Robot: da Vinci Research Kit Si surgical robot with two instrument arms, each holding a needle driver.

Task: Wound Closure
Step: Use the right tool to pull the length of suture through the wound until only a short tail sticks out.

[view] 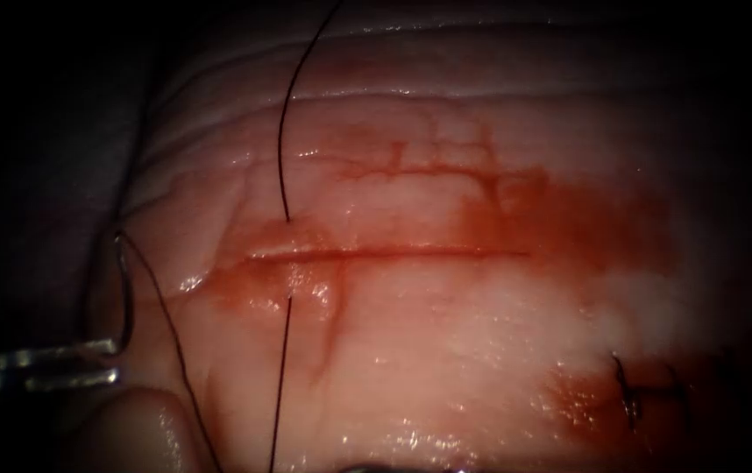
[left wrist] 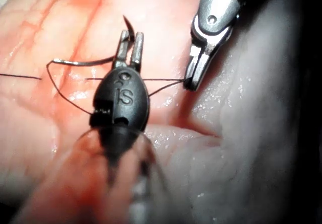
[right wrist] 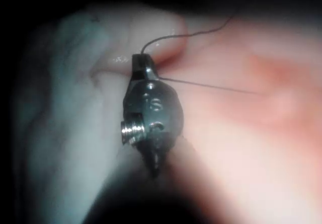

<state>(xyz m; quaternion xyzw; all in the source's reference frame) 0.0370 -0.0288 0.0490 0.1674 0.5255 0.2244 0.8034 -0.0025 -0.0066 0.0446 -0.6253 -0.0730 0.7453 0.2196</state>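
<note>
The cut [view: 393,252] runs across the tissue [view: 446,333]. Near its left end, dark thread [view: 281,131] enters the tissue above the cut, comes out below it and runs down. Left of the cut's left end, my left tool [view: 113,359] is shut on the curved needle [view: 128,298], which is out of the tissue. In the left wrist view its jaws [left wrist: 129,45] grip the needle [left wrist: 85,62] past mid-curve, toward the point. Thread trails from the needle's tail. My right tool [left wrist: 190,83] is shut on the thread [left wrist: 161,80]; its jaws [right wrist: 143,63] hold the thread [right wrist: 211,85] close over the tissue.
Red fluid [view: 560,219] stains the tissue around and to the right of the cut. An older dark stitch [view: 643,390] sits at the lower right. The tissue's rounded edge [view: 144,175] falls away into darkness on the left.
</note>
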